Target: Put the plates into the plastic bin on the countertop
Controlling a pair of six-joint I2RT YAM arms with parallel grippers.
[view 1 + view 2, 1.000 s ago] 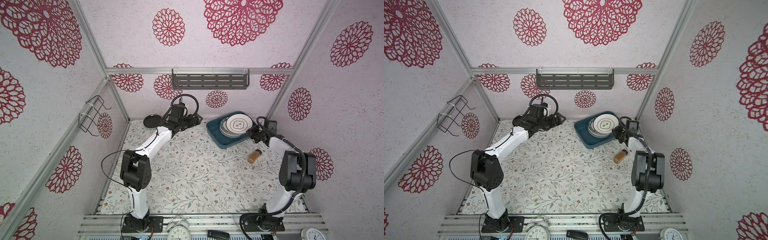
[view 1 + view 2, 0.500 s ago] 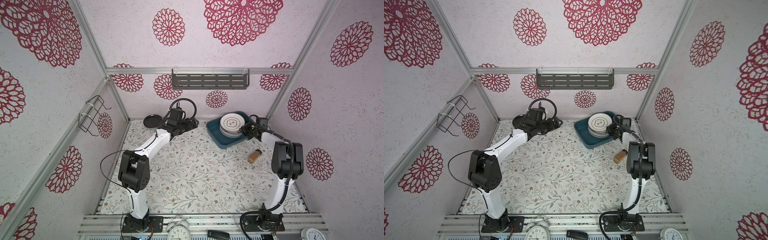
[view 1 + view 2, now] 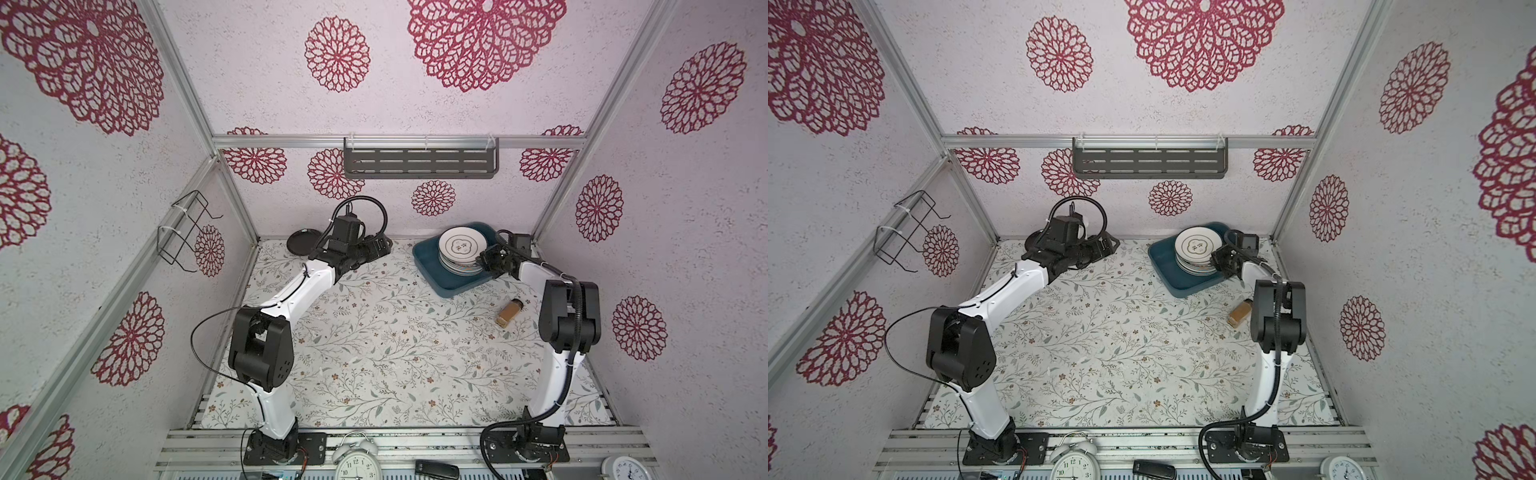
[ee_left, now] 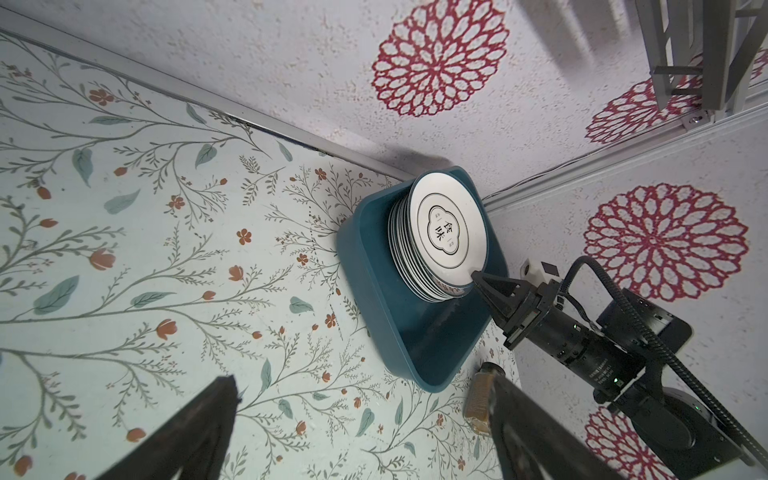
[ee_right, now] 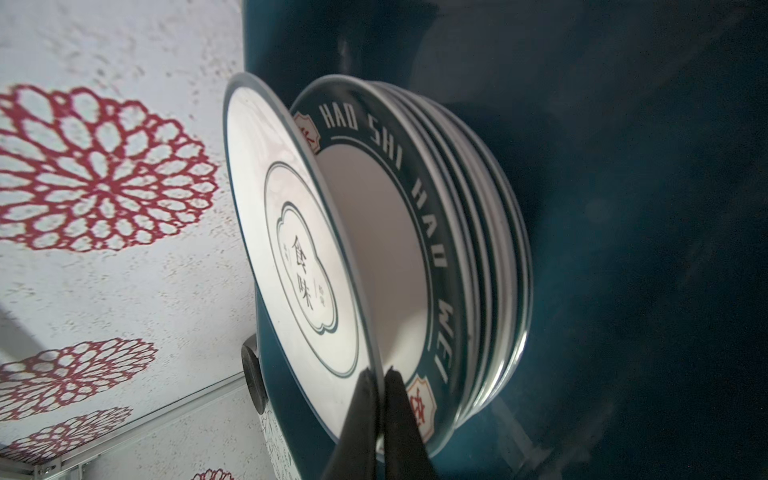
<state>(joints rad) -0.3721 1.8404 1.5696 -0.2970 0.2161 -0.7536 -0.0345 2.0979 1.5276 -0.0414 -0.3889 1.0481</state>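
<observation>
The teal plastic bin (image 3: 432,272) (image 3: 1165,266) (image 4: 374,266) stands at the back right of the countertop (image 3: 395,332) with a stack of plates (image 3: 459,268) in it. My right gripper (image 3: 482,259) (image 3: 1216,257) (image 4: 476,275) (image 5: 379,374) is shut on the rim of the top plate (image 3: 461,246) (image 5: 291,249), white with a dark cloud outline. That plate tilts up off a teal lettered plate (image 5: 432,249). A small black plate (image 3: 301,243) lies at the back left. My left gripper (image 3: 384,245) (image 3: 1113,243) (image 4: 361,386) is open and empty beside it.
A brown spice jar (image 3: 508,312) (image 4: 478,399) lies on its side in front of the bin. A grey slotted shelf (image 3: 419,164) hangs on the back wall and a wire rack (image 3: 185,232) on the left wall. Clocks (image 3: 357,463) stand at the front edge.
My right gripper has carried the cloud plate a little left and back, over the stack. The left gripper has drawn back slightly to the left, still open.
</observation>
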